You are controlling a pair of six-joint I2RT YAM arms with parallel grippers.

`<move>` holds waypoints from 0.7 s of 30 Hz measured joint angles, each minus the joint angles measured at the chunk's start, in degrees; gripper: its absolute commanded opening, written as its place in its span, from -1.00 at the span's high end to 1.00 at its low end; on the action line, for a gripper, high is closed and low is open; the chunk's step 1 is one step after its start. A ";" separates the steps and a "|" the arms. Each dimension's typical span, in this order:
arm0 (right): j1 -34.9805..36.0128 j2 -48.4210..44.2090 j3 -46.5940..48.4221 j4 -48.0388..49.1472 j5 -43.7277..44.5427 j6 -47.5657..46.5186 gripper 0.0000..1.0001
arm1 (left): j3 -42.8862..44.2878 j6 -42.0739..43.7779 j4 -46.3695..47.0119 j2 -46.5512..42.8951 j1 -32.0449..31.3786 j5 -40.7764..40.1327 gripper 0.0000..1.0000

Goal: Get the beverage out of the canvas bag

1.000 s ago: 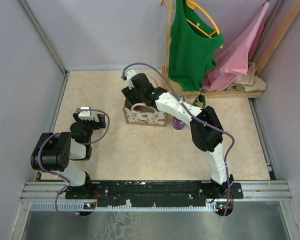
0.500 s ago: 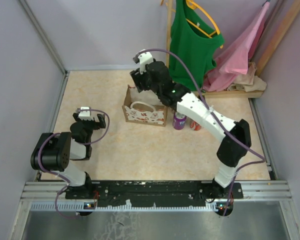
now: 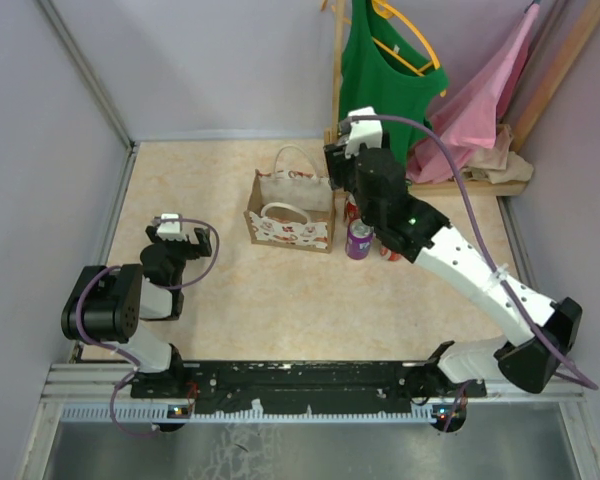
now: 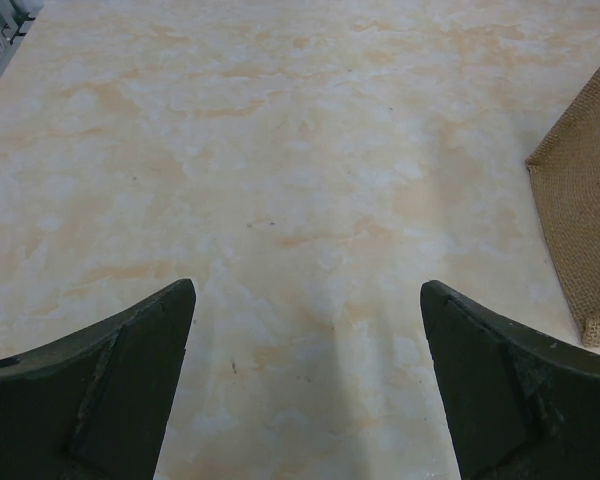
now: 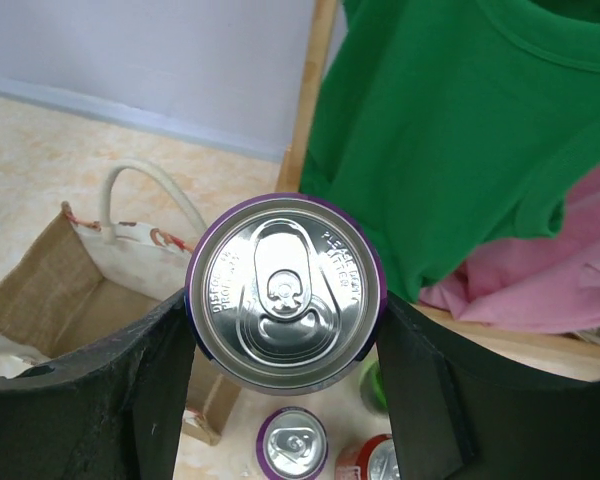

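Beverage status: the purple can (image 5: 285,290) is pinched in the right gripper (image 5: 285,312), one black finger on each side of its body, and it hangs in the air fully clear of the canvas bag (image 3: 290,236). What matters for the next bit is that the can sits upright in the claw. Its long axis runs straight down the wrist camera's line of sight, so all you see is the silver lid with the pull tab and a thin purple rim. From the claw, the bag lies down and to the left, mouth open, and what shows of its inside looks empty. Directly underneath the claw are a second purple can (image 5: 292,443) and a red can (image 5: 375,465), standing just beside each other on the table (image 4: 280,150) to the right of the bag. My guess is the set-down goes somewhere by those two, so the arm needs a bare patch and a straight drop, or it could knock them over. The can looks rigid and undented, so it should be easy to stand up. The left gripper (image 4: 305,290) is spread wide with nothing in it, low over the table on the bag's left, well apart from the can. The right arm is obviously the one doing the work. A green shirt (image 5: 460,130) hangs right behind.
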 measured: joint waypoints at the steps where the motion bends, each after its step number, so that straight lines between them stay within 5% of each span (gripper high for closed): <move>1: 0.00 -0.94 -0.20 -0.35 0.92 0.50 1.00 | 0.00 0.00 -0.02 0.00 0.00 0.00 -0.99; 11: -0.76 -1.42 -3.34 -6.54 4.28 5.49 1.00 | 0.00 0.00 -0.02 0.00 0.00 0.00 -0.99; 21: -6.03 4.74 -4.63 -10.05 -1.77 9.62 1.00 | 0.00 0.00 -0.02 0.00 0.00 0.00 -0.99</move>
